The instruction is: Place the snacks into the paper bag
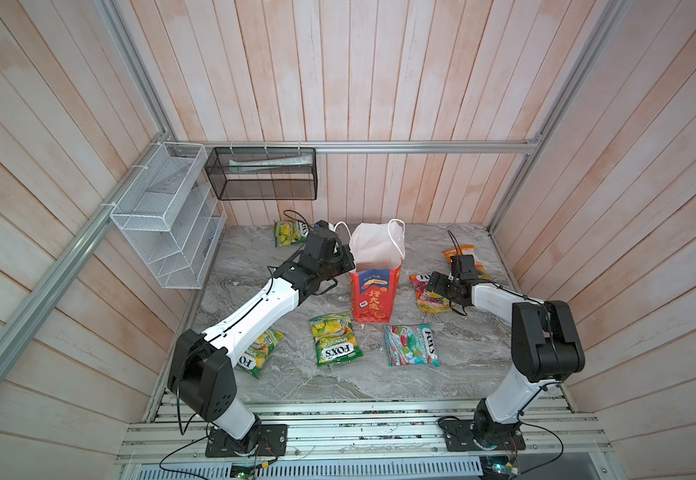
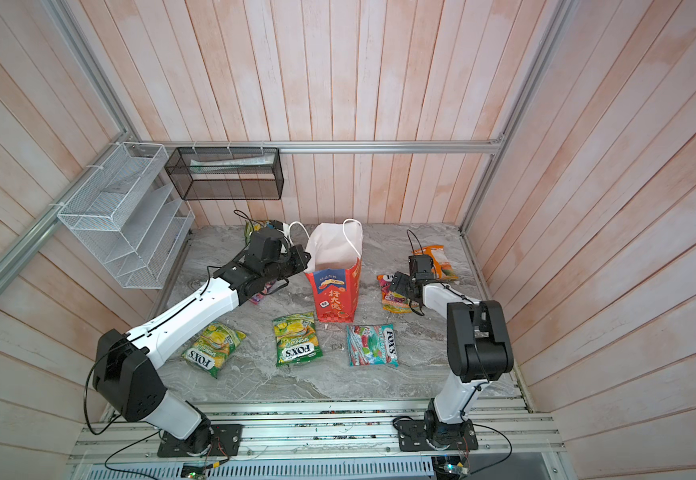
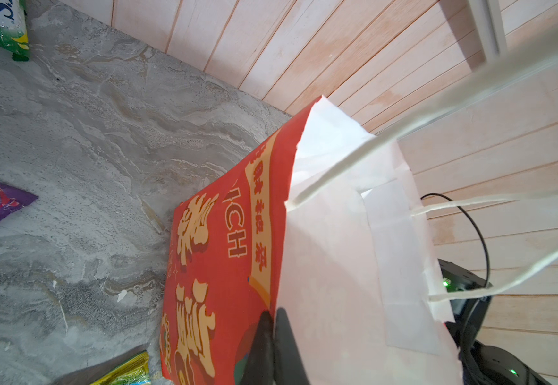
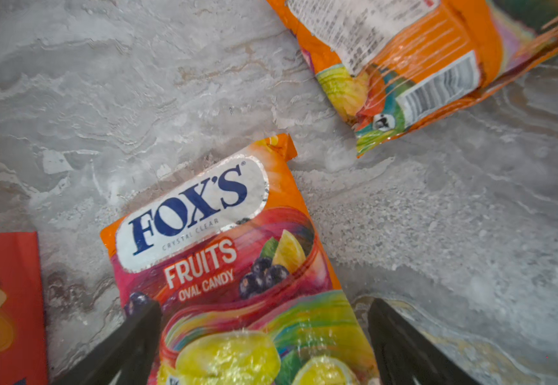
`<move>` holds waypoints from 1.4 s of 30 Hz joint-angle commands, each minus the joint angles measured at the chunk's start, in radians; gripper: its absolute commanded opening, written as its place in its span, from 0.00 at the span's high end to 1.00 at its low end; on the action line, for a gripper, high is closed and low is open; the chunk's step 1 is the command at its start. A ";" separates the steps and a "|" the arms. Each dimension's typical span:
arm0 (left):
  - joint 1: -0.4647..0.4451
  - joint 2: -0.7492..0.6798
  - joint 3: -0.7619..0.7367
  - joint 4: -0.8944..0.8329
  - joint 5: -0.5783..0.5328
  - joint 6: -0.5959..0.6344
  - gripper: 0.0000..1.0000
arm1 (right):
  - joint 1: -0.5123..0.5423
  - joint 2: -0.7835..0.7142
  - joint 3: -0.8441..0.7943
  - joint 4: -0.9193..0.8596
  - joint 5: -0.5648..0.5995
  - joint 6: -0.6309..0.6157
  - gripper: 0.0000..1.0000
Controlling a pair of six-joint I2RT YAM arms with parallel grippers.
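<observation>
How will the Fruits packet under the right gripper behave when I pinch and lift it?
Probably slippery: the Fruits packet has glossy, glinting film. Likely floppy, sagging around its loose lumpy candies, so it may droop. The right gripper hangs open over it.

1. This is a robotics lab test cell: a small booth closed on three sides by pale pink-white wooden plank walls (image 1: 379, 83).
2. Bare silver aluminium frame bars (image 1: 421, 146) run along those walls and up the corners.
3. A white-and-black left robot arm (image 1: 255, 307) and a matching right robot arm (image 1: 496, 295) stand on black base plates (image 1: 246, 440). The plates sit on a slotted aluminium rail bed (image 1: 359, 432) at the front edge of the grey marble-patterned surface (image 1: 338, 382).
4. A white wire mesh rack (image 1: 163, 216) and a black mesh basket (image 1: 261, 174) hang from the frame bars, the rack fastened by white ties (image 1: 107, 205).
5. A small green circuit board (image 1: 240, 471) lies exposed at the front edge.
</observation>
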 commanded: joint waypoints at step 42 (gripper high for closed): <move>0.004 -0.027 0.022 -0.010 -0.005 0.021 1.00 | 0.011 -0.291 -0.177 0.093 -0.160 0.041 1.00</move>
